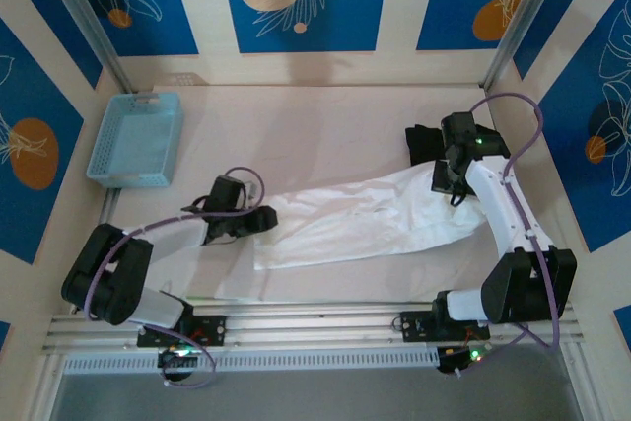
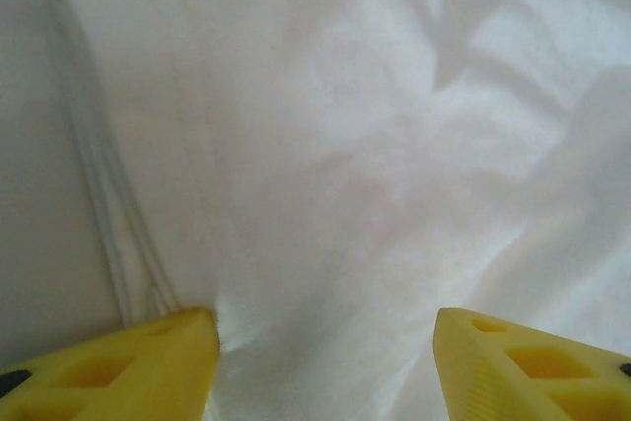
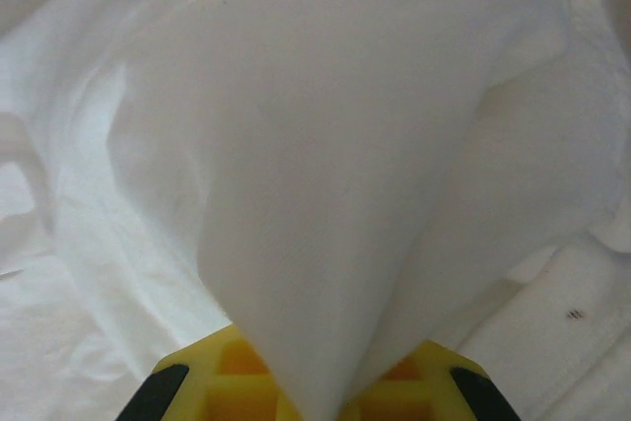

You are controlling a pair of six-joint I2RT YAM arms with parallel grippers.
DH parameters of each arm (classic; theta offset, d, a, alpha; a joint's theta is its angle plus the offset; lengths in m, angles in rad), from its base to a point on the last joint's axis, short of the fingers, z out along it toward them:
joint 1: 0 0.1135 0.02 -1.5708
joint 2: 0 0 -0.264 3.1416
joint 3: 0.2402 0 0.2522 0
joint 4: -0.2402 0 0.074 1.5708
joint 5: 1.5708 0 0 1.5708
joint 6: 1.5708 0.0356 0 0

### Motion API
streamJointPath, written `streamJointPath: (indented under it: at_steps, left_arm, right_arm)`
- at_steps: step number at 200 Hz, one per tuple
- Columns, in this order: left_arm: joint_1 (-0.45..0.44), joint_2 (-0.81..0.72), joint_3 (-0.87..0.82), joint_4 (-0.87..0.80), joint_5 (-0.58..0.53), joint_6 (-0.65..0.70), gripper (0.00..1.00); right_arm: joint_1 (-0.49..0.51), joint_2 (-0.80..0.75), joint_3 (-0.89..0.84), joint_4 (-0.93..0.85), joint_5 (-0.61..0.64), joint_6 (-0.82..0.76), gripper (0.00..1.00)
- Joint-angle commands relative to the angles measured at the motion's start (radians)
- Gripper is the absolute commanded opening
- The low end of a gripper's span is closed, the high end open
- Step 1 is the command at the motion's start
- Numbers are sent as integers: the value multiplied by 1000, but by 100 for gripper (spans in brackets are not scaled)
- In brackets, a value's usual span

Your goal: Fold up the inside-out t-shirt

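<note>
stretching across the table [image 1: 315, 115] in the top view, the inside-out t-shirt [image 1: 365, 214] lies to the right of the blue basket [image 1: 135, 138] and nearer the arm bases than it, a long white band. the left gripper [image 1: 264, 219] sits at the shirt end closer to the basket, low over the cloth. the right gripper [image 1: 441, 182] is at the end far from the basket, just beside a black folded garment [image 1: 422, 142].

in the left wrist view, the left gripper's yellow fingers [image 2: 148, 362] stand spread apart over the white fabric [image 2: 345, 145]. one tip touches the shirt's seamed edge, and cloth lies flat between them.

in the right wrist view, the right gripper [image 3: 311, 386] is pressed together on a fold of the t-shirt [image 3: 325, 145]. the cloth rises out of the jaws in a taut cone, with more of the shirt lying slack around it.
</note>
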Motion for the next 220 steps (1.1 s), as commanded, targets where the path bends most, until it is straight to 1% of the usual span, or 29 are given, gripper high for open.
streamJointPath:
  at_steps: [1,12,27,45,62,87,113,141,169,194,211,220]
  left_arm:
    - [-91,48,4,0,5,-89,61]
    - [-111,58,18,5,-7,-96,61]
    - [-111,59,27,0,-35,-92,61]
    - [-106,42,44,-44,-84,-63,63]
    - [-97,14,61,-80,-102,-35,65]
    - [-58,-35,61,-125,-142,-3,66]
    - [15,-87,58,-183,-174,41,67]
    - [90,-137,44,-218,-207,71,67]
    - [150,-164,24,-228,-215,87,67]
    - [184,-173,4,-229,-221,102,67]
    - [201,-170,-10,-223,-223,109,67]
    - [211,-168,-16,-220,-227,111,67]
  right_arm:
    - [11,9,72,-76,113,-37,0]
    - [49,8,85,-92,124,-29,0]
    - [116,12,101,-123,137,4,0]
    - [233,26,126,-165,157,60,0]
    - [352,74,171,-220,176,128,0]
    - [506,190,259,-290,207,212,0]
    - [635,319,360,-331,215,265,0]
    - [743,444,471,-345,195,285,0]
    - [826,557,588,-383,181,289,0]
    - [901,642,710,-438,175,296,0]
    - [951,702,793,-441,131,283,0]
    - [975,742,839,-442,111,280,2]
